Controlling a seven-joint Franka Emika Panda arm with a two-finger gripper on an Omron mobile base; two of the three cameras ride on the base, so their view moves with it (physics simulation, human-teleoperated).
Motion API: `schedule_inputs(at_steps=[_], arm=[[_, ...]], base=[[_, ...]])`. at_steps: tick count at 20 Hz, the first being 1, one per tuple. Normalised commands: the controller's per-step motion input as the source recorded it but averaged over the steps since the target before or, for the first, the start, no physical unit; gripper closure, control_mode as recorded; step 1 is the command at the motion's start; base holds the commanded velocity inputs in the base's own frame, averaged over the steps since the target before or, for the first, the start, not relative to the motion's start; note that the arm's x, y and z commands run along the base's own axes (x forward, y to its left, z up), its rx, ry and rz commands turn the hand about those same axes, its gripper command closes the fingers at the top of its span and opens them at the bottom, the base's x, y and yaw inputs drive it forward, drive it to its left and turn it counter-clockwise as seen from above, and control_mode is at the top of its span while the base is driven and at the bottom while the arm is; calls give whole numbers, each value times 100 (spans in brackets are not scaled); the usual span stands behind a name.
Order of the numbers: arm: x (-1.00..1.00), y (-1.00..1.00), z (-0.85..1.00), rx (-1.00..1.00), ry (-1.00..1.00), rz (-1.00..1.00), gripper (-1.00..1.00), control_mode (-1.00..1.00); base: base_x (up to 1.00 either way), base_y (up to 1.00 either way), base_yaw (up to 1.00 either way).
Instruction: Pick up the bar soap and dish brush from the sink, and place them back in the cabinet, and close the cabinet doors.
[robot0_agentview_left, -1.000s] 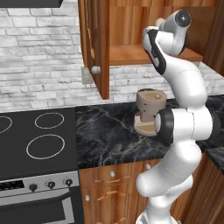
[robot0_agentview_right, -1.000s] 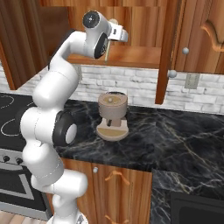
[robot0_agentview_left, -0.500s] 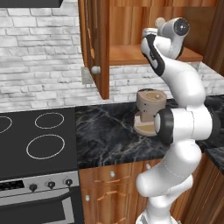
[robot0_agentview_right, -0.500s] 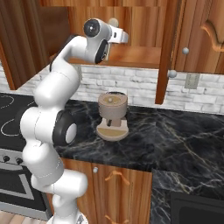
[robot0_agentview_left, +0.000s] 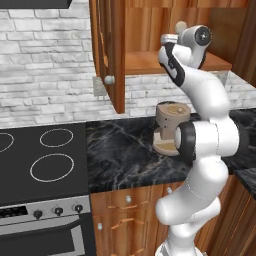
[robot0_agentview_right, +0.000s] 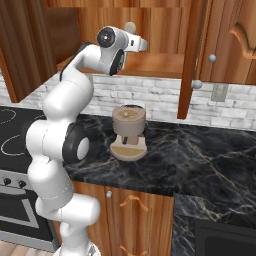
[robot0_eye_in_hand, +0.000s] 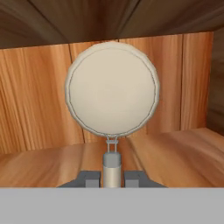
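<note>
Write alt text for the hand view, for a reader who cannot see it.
The hand is shut on the thin handle of the dish brush, whose round cream head stands upright facing the camera. Behind it are the wooden back wall and shelf of the cabinet.

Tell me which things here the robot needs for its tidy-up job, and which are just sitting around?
Needed for the job:
- dish brush, pinched by its handle in the shut tool
- cabinet, where the brush is being put
- cabinet doors, open

Just sitting around:
- round wooden-looking machine on the counter
- stove
- dark marbled counter
- lower wooden cabinets
</note>
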Motion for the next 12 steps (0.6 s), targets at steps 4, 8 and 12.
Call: schedule_inputs(at_steps=[4, 8, 12], arm=[[20, 0, 0, 0, 0, 0, 100, -100], [28, 0, 0, 0, 0, 0, 100, -100], [36, 0, 0, 0, 0, 0, 100, -100]], base=[[0, 0, 0], [0, 0, 0], [0, 0, 0]])
